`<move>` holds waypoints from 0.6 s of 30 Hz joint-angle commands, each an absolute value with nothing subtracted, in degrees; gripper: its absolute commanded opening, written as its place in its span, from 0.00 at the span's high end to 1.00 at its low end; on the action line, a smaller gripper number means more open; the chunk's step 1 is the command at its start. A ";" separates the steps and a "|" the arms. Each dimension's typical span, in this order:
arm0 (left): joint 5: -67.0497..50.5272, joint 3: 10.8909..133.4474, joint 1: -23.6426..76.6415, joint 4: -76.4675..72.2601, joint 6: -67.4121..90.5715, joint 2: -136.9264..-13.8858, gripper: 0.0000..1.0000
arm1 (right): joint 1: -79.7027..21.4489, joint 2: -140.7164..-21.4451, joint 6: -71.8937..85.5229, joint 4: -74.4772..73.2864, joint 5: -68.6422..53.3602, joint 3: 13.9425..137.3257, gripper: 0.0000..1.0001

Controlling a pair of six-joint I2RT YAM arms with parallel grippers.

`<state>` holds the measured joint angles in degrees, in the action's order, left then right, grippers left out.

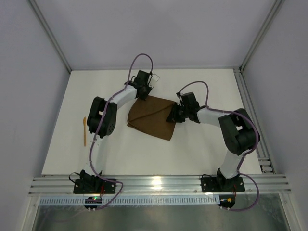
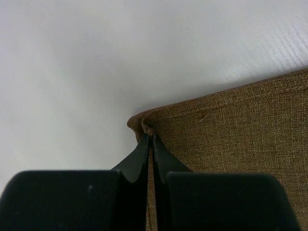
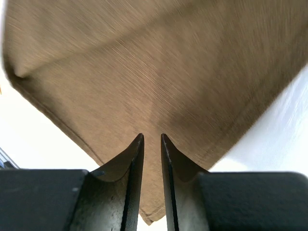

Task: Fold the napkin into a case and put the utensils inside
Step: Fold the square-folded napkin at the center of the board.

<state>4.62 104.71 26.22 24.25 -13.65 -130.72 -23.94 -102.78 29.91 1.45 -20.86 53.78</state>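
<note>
The dark brown napkin (image 1: pixel 151 118) lies partly folded in the middle of the white table. My left gripper (image 1: pixel 144 96) is at its far-left corner. In the left wrist view the left gripper (image 2: pixel 151 137) is shut on the napkin's (image 2: pixel 231 134) hemmed corner. My right gripper (image 1: pixel 172 115) is at the napkin's right edge. In the right wrist view the right gripper (image 3: pixel 151 137) has its jaws a narrow gap apart over the blurred napkin (image 3: pixel 154 72), whose corner shows between them. One thin orange utensil (image 1: pixel 84 131) lies far left on the table. No other utensil shows.
The white table (image 1: pixel 202 149) is walled by grey panels on three sides. An aluminium rail (image 1: pixel 159 183) runs along the near edge, carrying both arm bases. A slotted rail (image 1: pixel 248 101) runs along the right edge.
</note>
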 commanded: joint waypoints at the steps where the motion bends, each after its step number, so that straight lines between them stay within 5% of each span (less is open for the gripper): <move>1: 5.09 104.24 25.84 22.24 -11.78 -130.43 0.97 | -24.34 -97.82 25.85 0.35 -19.34 60.97 0.75; 12: 4.22 101.51 25.84 25.83 -8.26 -123.58 0.47 | -20.39 -113.88 27.95 -7.03 -17.93 80.22 0.75; 18: 1.33 98.36 25.84 31.80 -7.65 -114.18 0.52 | -20.39 -118.91 28.91 -7.12 -16.61 84.20 0.76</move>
